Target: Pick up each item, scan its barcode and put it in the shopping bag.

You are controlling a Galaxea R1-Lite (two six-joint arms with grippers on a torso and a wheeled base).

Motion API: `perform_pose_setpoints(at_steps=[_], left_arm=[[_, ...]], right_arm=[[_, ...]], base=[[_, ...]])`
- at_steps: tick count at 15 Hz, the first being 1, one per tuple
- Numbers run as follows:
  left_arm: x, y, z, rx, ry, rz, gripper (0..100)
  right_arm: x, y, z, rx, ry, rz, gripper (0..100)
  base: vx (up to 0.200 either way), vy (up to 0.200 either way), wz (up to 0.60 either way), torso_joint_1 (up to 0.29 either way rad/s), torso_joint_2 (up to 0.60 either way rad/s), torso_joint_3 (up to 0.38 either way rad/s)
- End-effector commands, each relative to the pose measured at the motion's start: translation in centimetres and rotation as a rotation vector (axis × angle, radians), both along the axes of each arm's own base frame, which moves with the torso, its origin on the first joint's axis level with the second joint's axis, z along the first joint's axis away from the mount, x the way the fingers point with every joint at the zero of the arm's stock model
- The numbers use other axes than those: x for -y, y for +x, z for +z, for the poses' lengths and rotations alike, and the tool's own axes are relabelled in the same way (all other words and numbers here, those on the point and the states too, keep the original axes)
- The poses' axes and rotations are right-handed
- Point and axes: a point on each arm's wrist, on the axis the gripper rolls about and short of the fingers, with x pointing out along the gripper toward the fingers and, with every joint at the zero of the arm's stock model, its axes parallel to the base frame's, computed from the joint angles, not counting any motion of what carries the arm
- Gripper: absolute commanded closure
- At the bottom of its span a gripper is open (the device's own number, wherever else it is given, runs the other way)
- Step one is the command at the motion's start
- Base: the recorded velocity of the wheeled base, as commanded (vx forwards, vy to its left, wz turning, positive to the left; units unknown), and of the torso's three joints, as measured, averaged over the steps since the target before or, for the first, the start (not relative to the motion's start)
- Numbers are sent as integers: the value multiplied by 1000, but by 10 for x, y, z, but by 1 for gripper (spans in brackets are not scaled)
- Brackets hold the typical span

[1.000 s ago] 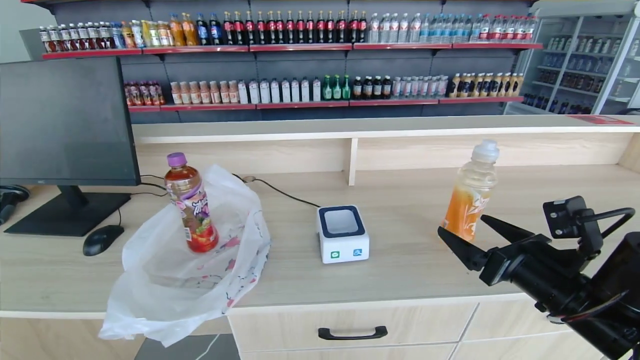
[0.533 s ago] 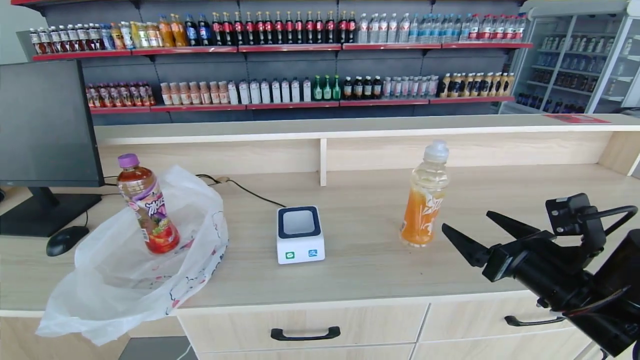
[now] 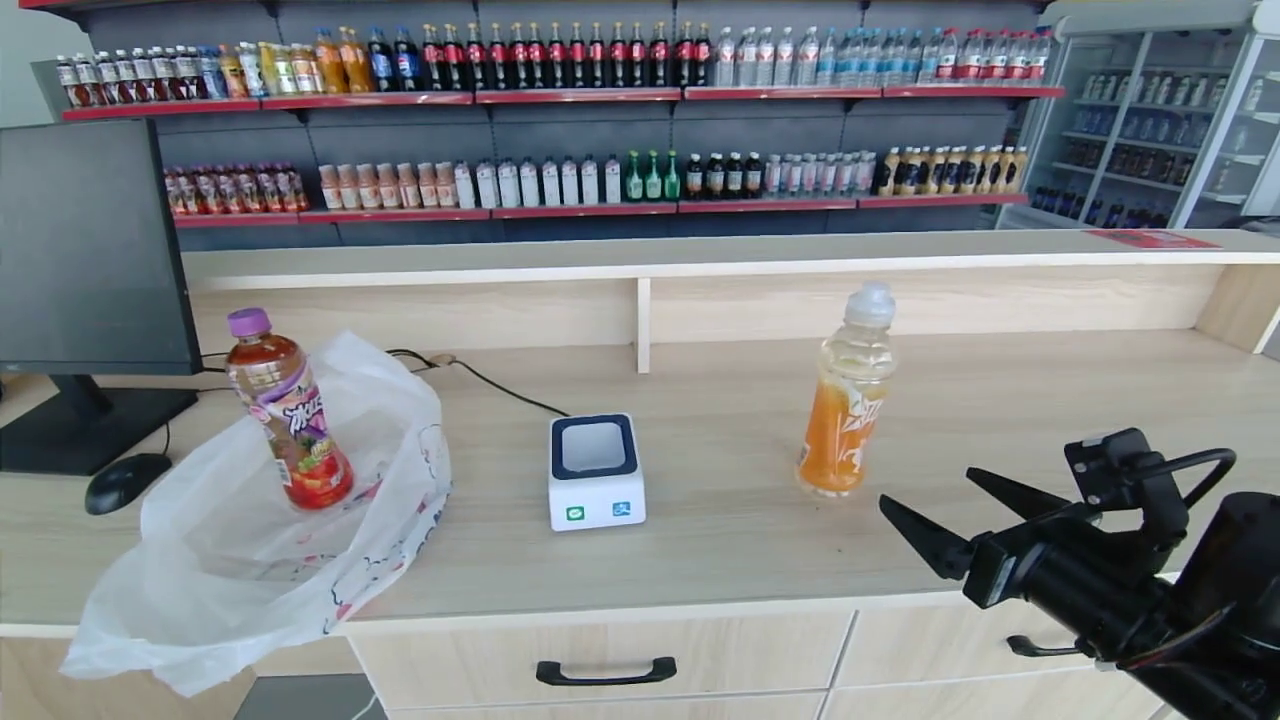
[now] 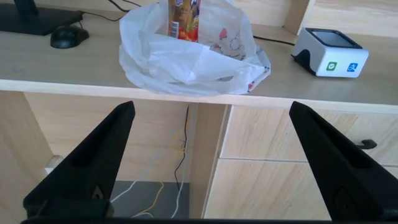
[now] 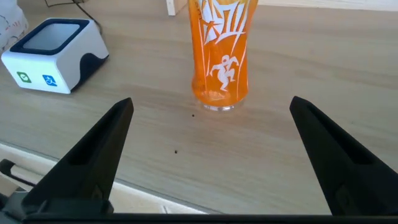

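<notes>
Just one orange bottle, one red bottle and one scanner stand.

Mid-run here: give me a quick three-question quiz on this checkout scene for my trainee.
1. True or false: the orange bottle already stands inside the shopping bag.
2. What sits between the bag and the orange bottle? A) basket B) scanner C) tray
3. Fill in: the right hand, short of the orange bottle, is ___ (open or shut).
Key: 1 false; 2 B; 3 open.
</notes>
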Motion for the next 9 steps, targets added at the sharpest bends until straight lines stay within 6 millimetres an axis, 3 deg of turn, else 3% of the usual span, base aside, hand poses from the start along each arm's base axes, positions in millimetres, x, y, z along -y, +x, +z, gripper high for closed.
perform_pose_setpoints(at_steps=[1,2,6,9], left_arm=[[0,0,0,0,-2,0,0],[0,0,0,2,-2,0,0],[0,0,0,2,-1,0,0],[0,0,0,0,2,0,0]], right_arm=[[-1,1,-3,-13,-4,3,0],[-1,1,-3,-13,-4,3,0],[-2,3,-3,-8,-3,6,0],[-7,19,-3,8,2,4,0]], base=[[200,0,0,-12,2,-2],[200,0,0,-32,2,7],[0,0,0,0,0,0],[0,0,0,0,0,0]])
